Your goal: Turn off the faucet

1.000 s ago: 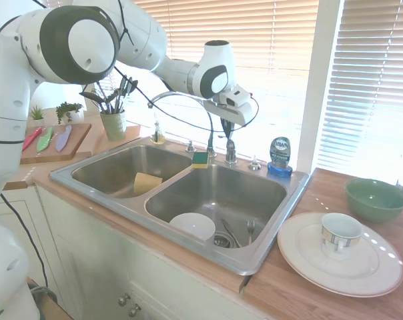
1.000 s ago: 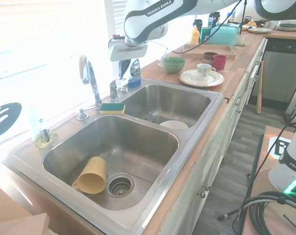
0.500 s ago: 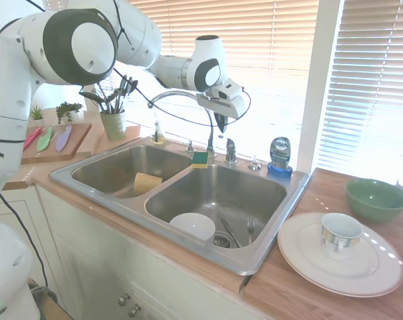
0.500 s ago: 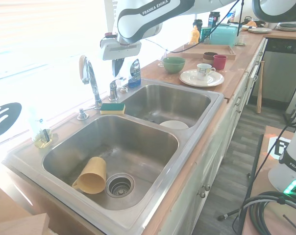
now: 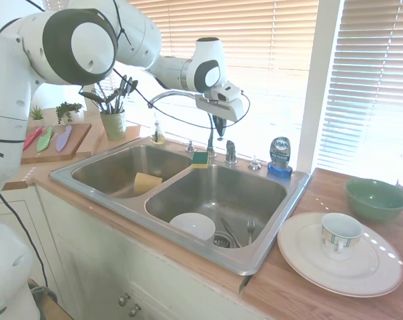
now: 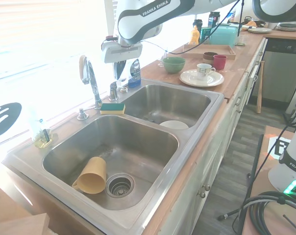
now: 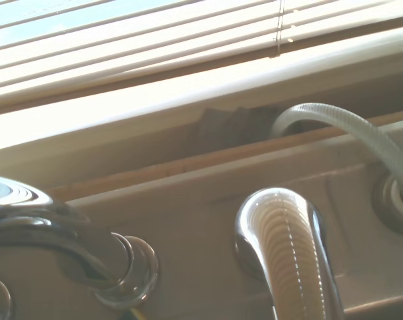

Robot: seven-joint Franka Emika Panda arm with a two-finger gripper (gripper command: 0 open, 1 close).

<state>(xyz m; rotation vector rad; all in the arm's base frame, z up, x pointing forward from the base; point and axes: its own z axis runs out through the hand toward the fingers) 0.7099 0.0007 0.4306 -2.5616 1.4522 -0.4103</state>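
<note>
In the first exterior view the gripper hangs above the back rim of the sink, its dark fingers pointing down, close together and holding nothing, clear above the short chrome lever. The faucet rises from the rim behind the divider between the two basins; its thin arched spout runs from its base by the green-and-yellow sponge toward the left basin. This view shows the white bowl and cutlery in the right basin, and the blue soap bottle on the rim just right of the lever. The second exterior view sees the scene from the other side: the gripper stands over the lever, apart from it, the faucet shiny and upright, and a tan cup lies on its side beside the near basin's drain. The wrist view, close in, shows the lever's rounded, glossy chrome top, the faucet's base ring beside it, a clear ribbed hose and window blinds behind.
</note>
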